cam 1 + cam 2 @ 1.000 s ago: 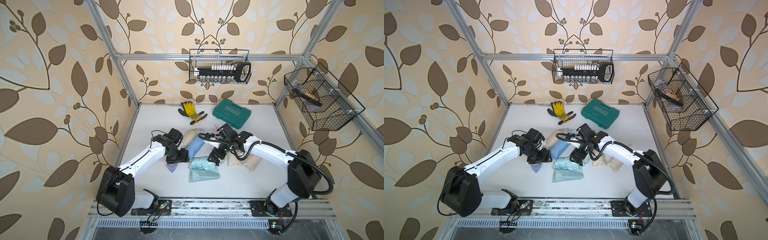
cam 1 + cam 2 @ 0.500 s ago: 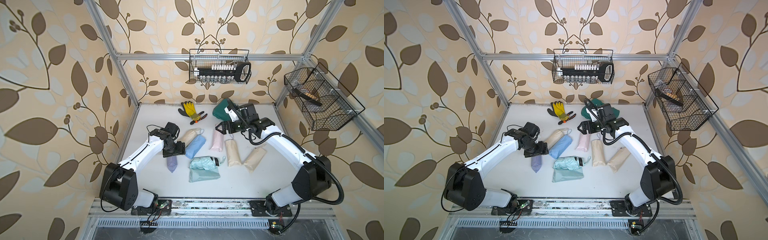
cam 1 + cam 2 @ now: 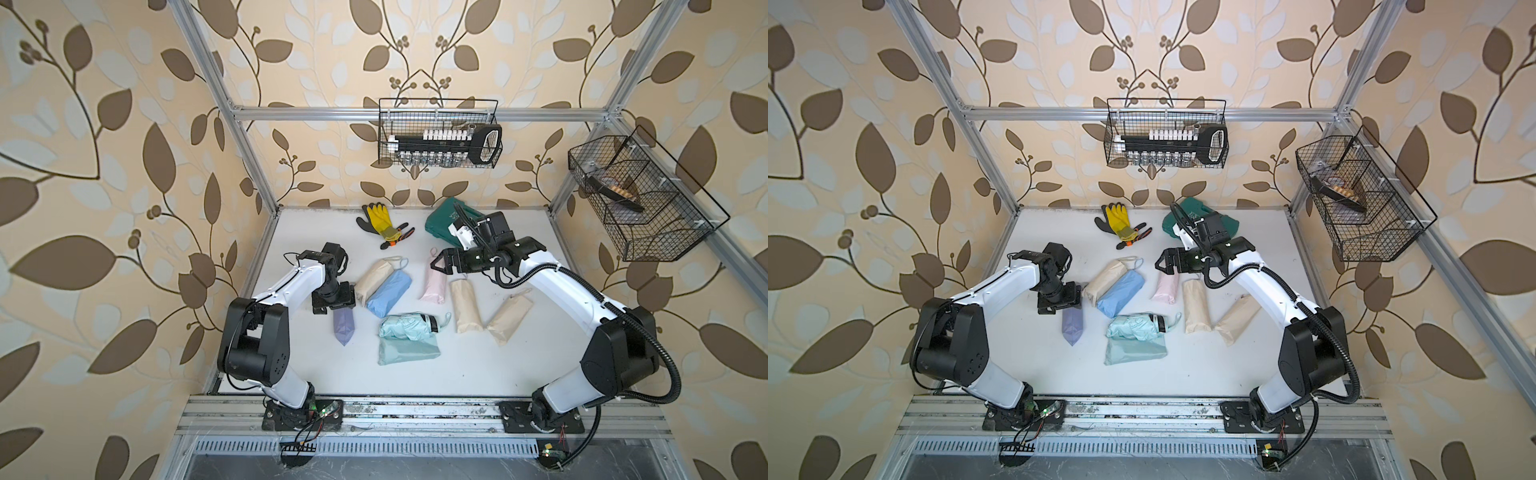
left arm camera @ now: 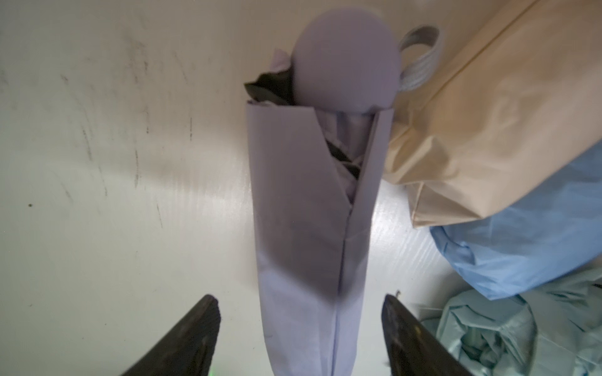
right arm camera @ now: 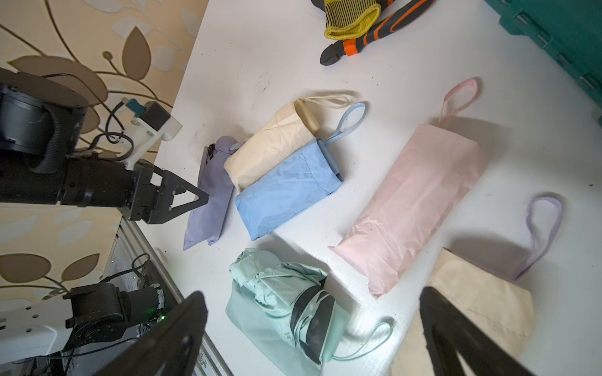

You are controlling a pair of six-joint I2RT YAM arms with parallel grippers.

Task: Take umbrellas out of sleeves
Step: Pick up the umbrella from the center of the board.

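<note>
My left gripper (image 3: 334, 305) (image 4: 299, 325) is open, its fingers astride the lilac sleeve (image 3: 344, 326) (image 4: 303, 211) without touching it. The lilac umbrella's round handle (image 4: 345, 62) pokes out of that sleeve's far end. A crinkled mint umbrella (image 3: 409, 328) (image 5: 286, 293) lies free on its flat mint sleeve (image 3: 409, 353). My right gripper (image 3: 436, 264) (image 5: 309, 325) hangs open and empty over the loop end of the pink sleeve (image 3: 434, 282) (image 5: 413, 201). In both top views a blue sleeve (image 3: 1121, 293) and several beige sleeves (image 3: 465, 305) lie around.
Yellow-black gloves (image 3: 380, 220) with orange-handled pliers (image 5: 365, 35) lie at the back, beside a green case (image 3: 446, 220) partly hidden by my right arm. Wire baskets hang on the back wall (image 3: 438, 145) and the right wall (image 3: 640, 199).
My right gripper has swung away from the mint umbrella to the back, over the pink sleeve. The left gripper has shifted slightly left along the lilac sleeve.
</note>
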